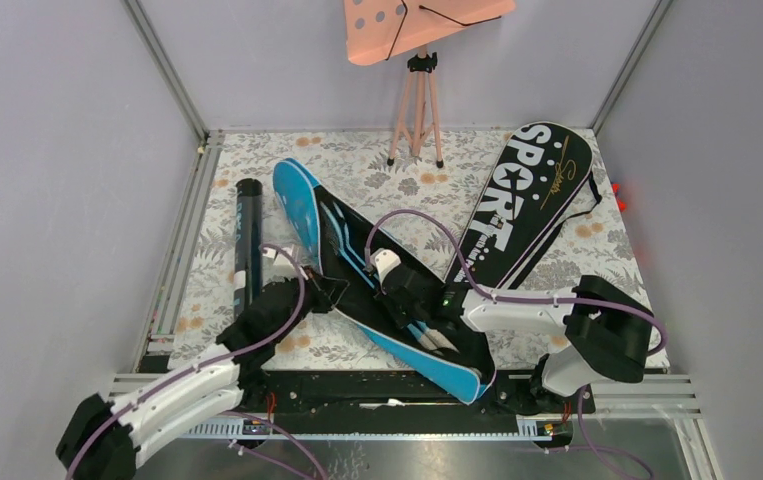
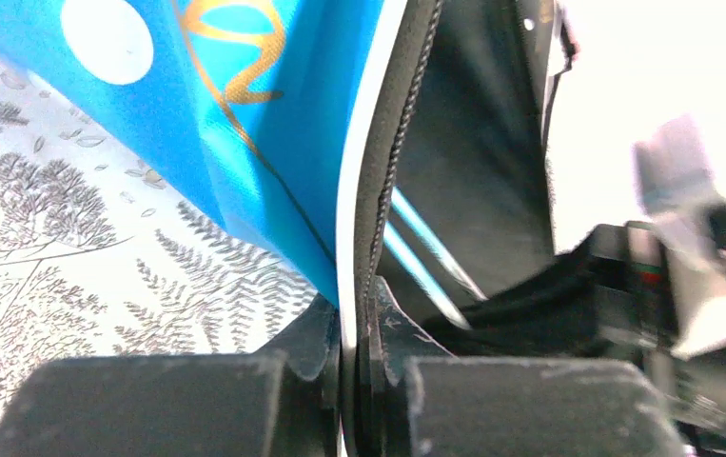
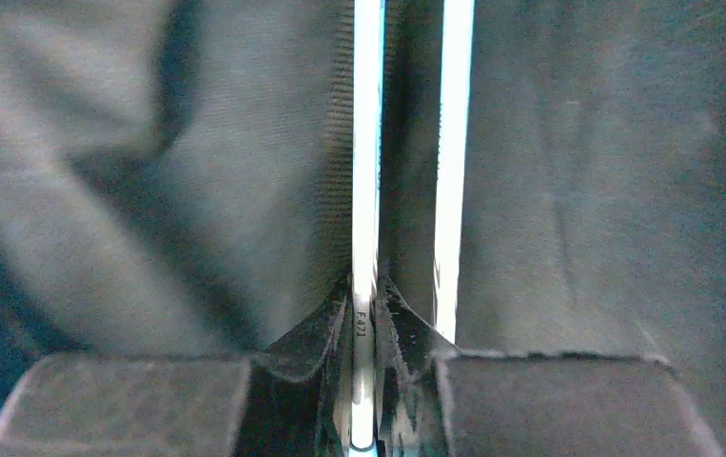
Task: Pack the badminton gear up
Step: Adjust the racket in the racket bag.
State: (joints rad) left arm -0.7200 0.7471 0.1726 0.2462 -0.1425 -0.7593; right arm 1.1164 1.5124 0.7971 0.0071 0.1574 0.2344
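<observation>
A blue SPORT bag (image 1: 302, 205) lies open across the middle of the floral table, its black lining facing up. My left gripper (image 1: 314, 290) is shut on the bag's zippered edge (image 2: 366, 238), holding the flap up. My right gripper (image 1: 404, 300) is inside the bag, shut on a thin white racket shaft (image 3: 366, 171); a second white shaft (image 3: 454, 171) runs beside it against the black lining (image 3: 168, 171). A black SPORT bag (image 1: 522, 200) lies at the right back. A black tube (image 1: 247, 235) lies at the left. No shuttlecocks show.
A pink perforated board (image 1: 407, 25) on tripod legs (image 1: 415, 110) stands at the back centre. Grey walls close in both sides. A metal rail (image 1: 407, 385) runs along the near edge by the arm bases. A small red and blue item (image 1: 617, 192) lies at the right wall.
</observation>
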